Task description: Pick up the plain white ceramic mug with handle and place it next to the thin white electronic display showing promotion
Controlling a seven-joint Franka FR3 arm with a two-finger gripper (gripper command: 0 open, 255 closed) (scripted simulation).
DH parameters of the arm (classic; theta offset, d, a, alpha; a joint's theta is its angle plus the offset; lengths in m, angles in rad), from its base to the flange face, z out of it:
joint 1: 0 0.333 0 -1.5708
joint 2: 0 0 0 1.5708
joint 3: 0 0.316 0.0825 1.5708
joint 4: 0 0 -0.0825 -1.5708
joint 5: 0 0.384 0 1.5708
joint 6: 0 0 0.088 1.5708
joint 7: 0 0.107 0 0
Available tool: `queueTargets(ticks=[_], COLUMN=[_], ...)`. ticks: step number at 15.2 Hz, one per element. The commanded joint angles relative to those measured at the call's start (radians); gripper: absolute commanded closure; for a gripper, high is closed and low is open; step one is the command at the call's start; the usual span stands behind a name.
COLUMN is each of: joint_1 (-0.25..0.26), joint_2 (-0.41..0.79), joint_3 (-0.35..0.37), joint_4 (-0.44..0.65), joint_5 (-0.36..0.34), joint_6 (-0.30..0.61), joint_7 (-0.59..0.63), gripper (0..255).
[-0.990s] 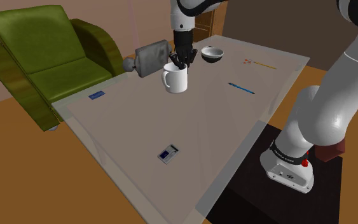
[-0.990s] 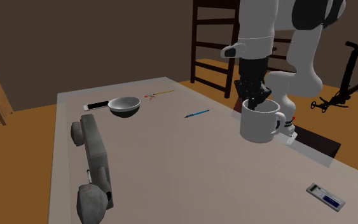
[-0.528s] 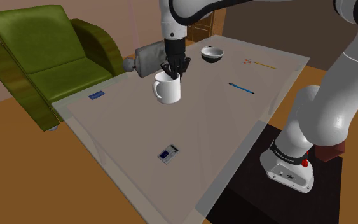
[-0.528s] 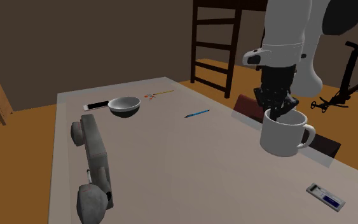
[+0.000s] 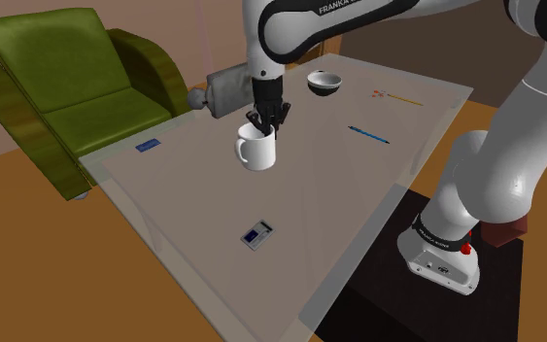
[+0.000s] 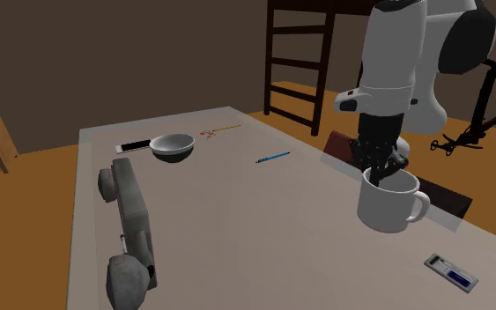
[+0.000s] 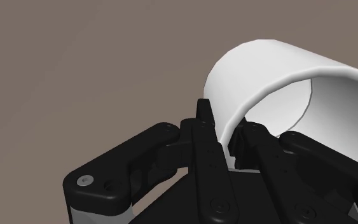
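Note:
A plain white mug (image 5: 256, 152) with a handle hangs from my black gripper (image 5: 266, 122) over the middle of the pale table (image 5: 339, 185). The fingers are shut on the mug's rim wall, one inside and one outside, as the wrist view shows at the gripper (image 7: 225, 137) and mug (image 7: 266, 73). In the second exterior view the mug (image 6: 385, 202) sits low under the gripper (image 6: 381, 167), handle towards that view's right. A thin white display with a blue screen (image 5: 256, 234) lies flat nearer the table's front edge, and the display (image 6: 451, 272) lies in front of the mug.
A grey bowl (image 5: 324, 83), a blue pen (image 5: 369, 134) and a pencil (image 5: 397, 97) lie at the table's far side. A grey padded object (image 5: 230, 87) rests near the green armchair (image 5: 67, 87). A small blue card (image 5: 147, 146) lies at the left edge. A wooden ladder-back frame (image 6: 294, 62) stands behind.
The gripper has carried the mug away from the bowl, first leftward then nearer the front in the shoulder view, and lower towards the table. It stays clasped on the rim.

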Motion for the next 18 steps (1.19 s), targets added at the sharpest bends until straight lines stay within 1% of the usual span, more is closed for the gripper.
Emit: queueTargets(ticks=[1,18], joint_1=[0.000,0.002], joint_2=[0.006,0.093], joint_3=[0.000,0.002], joint_4=[-0.022,-0.158], joint_5=[0.001,0.011], joint_6=[0.029,0.252], joint_7=[-0.002,-0.020], gripper=[255,255])
